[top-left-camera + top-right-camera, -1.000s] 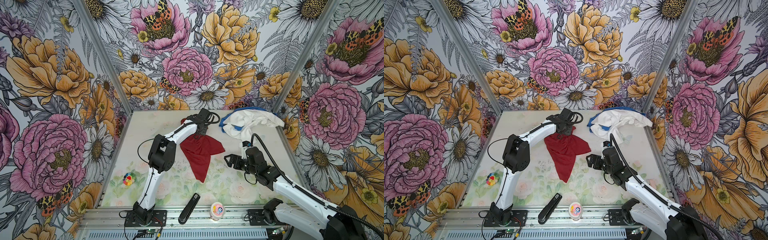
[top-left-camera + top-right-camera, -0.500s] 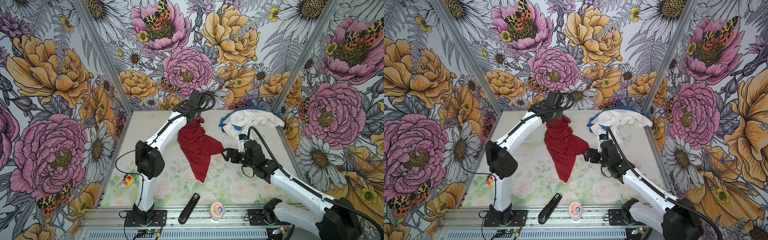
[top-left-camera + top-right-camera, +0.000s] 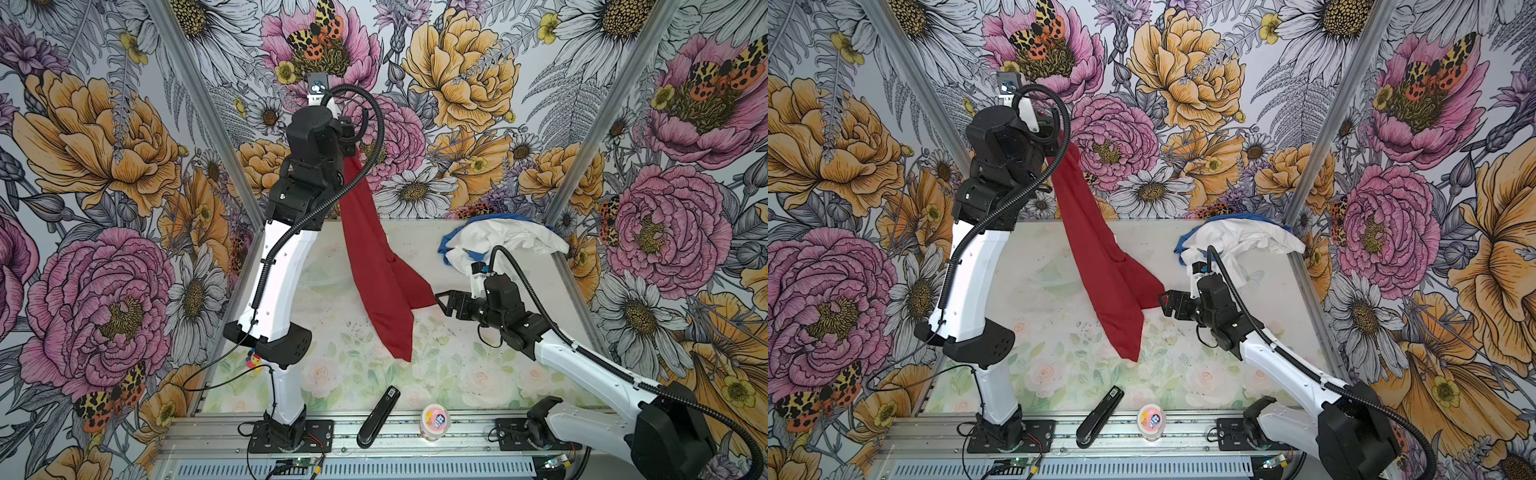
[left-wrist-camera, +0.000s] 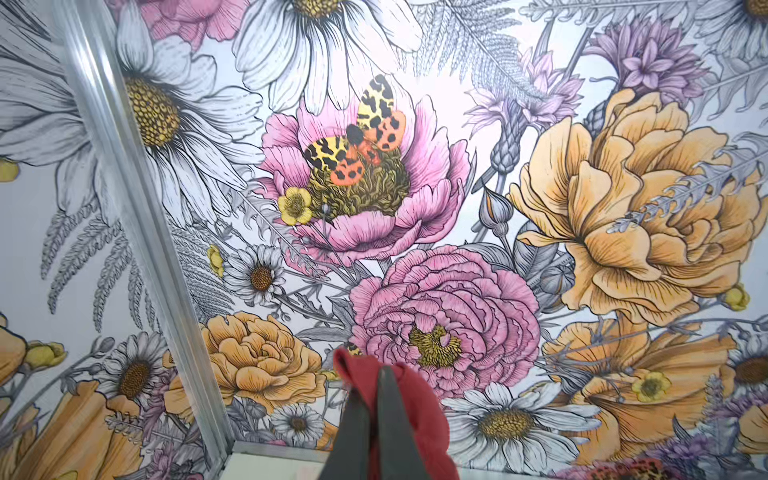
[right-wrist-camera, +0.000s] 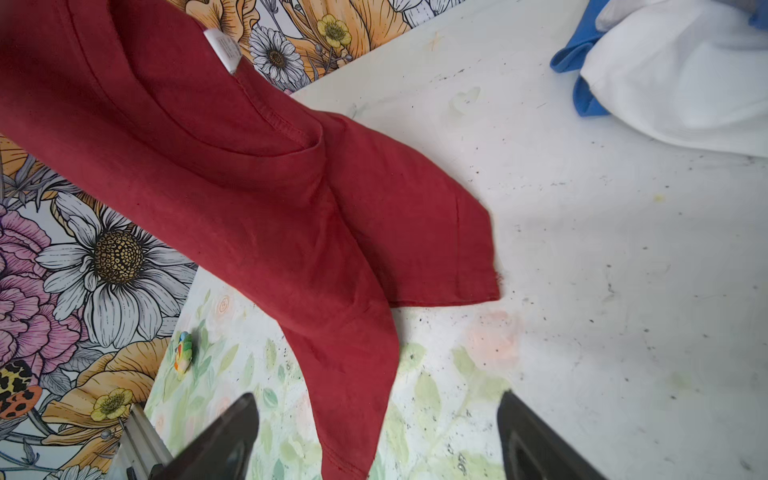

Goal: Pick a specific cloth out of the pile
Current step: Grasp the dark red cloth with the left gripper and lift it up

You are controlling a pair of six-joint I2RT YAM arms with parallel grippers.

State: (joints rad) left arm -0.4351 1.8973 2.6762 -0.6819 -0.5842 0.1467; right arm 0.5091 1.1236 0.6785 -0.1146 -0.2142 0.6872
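Since a second ago your left arm has swung upward, and the left gripper (image 4: 372, 384) has hauled the cloth (image 3: 380, 266) high above the table (image 3: 328, 316). The dark red cloth hangs from those clamped jaws as a long slanting band. Its lower end reaches the middle of the table, with a flap spreading to the right. The pile (image 3: 500, 239), white over royal blue, sits at the far right corner, apart from the cloth. Your right gripper (image 3: 443, 304) hovers just beside that flap, jaws wide, gripping nothing. At the near edge lie a black stapler-like tool (image 3: 378, 415) and a pink-lidded tub (image 3: 434, 422). A small coloured toy (image 3: 254, 360) sits at near left.
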